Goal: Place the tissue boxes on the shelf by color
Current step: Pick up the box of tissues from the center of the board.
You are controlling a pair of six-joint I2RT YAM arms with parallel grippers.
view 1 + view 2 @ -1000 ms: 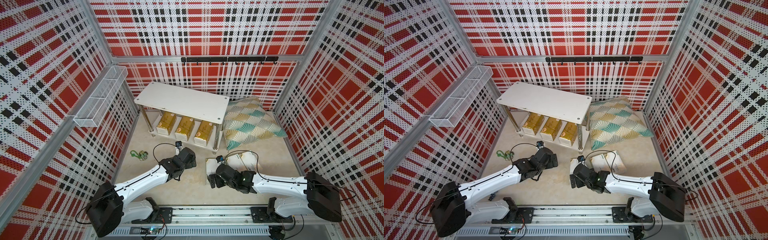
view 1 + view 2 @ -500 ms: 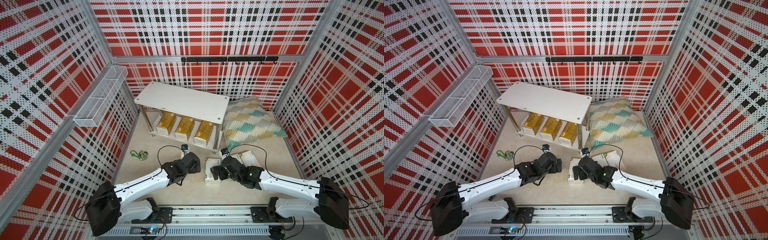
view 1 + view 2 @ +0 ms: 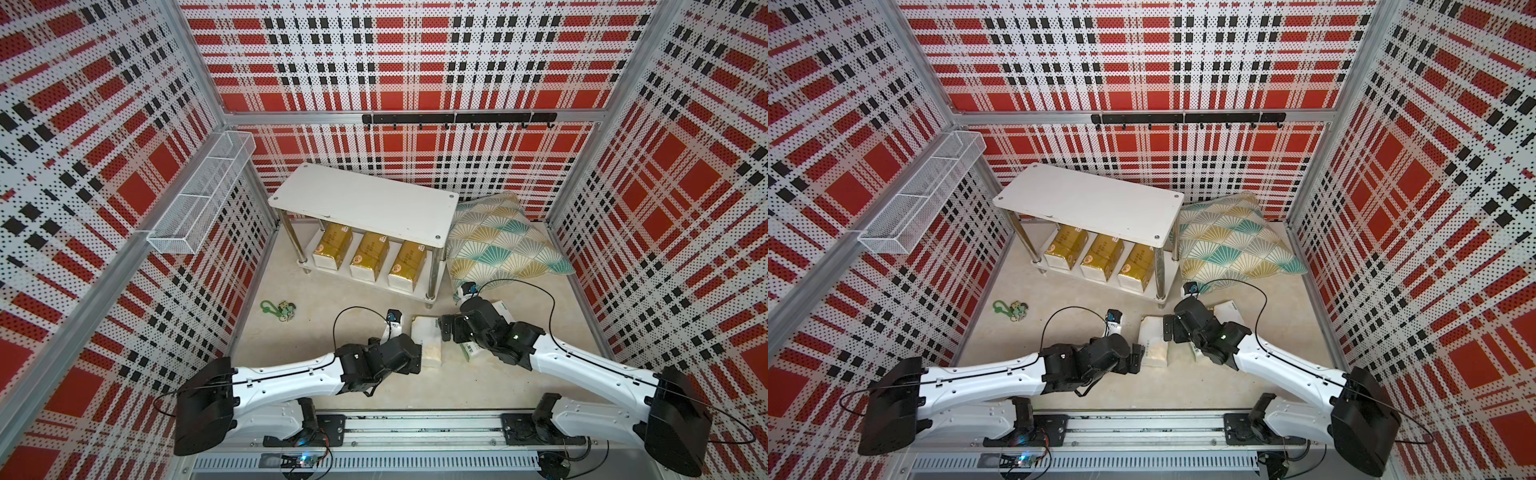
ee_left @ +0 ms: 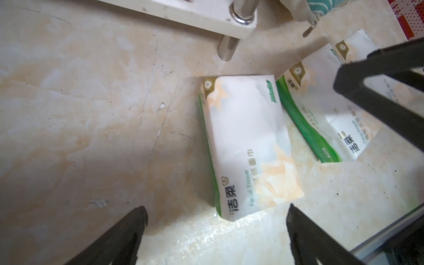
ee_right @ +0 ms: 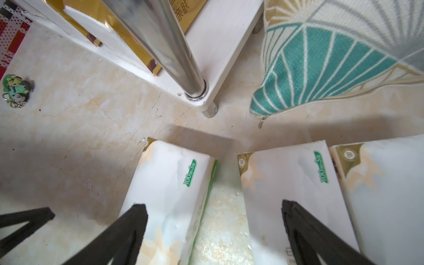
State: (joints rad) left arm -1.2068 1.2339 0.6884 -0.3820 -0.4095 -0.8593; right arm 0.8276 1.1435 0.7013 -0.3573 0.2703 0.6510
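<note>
In both top views the nearest white pack (image 3: 428,338) (image 3: 1154,343) lies on the floor (image 3: 328,299) at lower centre, near the shelf (image 3: 365,203), between my left pincer (image 3: 419,353) and right pincer (image 3: 445,328). Left wrist: my jaws spread wide, pack (image 4: 247,142) just ahead, long axis running up-frame; I judge my left better aligned. Right wrist: jaws spread, straddling the gap to a second white pack (image 5: 293,183).

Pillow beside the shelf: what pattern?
Pillow: teal and gold fans on cream, clearest in a top view.

Top views overhead — wrist views share white pack (image 4: 247,146)
</note>
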